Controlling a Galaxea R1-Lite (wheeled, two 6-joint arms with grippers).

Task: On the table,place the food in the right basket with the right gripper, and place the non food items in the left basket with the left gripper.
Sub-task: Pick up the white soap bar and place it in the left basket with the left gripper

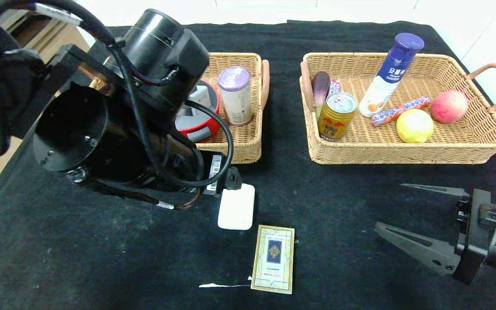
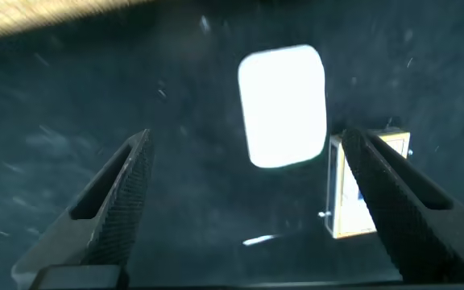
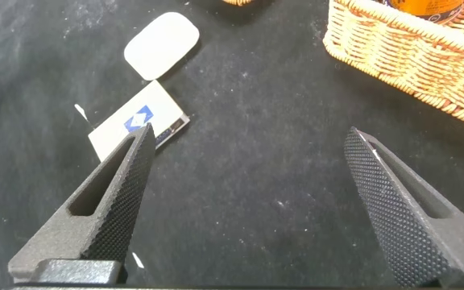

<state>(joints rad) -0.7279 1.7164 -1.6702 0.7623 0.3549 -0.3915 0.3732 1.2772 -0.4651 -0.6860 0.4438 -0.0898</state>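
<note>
White block [image 2: 283,105] on table, beyond spread left gripper [image 2: 244,145] fingers, untouched.

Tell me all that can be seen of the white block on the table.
The white block is a smooth, plain white slab with rounded corners and no visible markings; it looks like plastic. It lies flat on the black cloth of the table, in front of the left basket and apart from it. The cream card box lies just beside it, not touching. The left gripper hangs above it, fingers open and empty; nothing grips the block.
</note>
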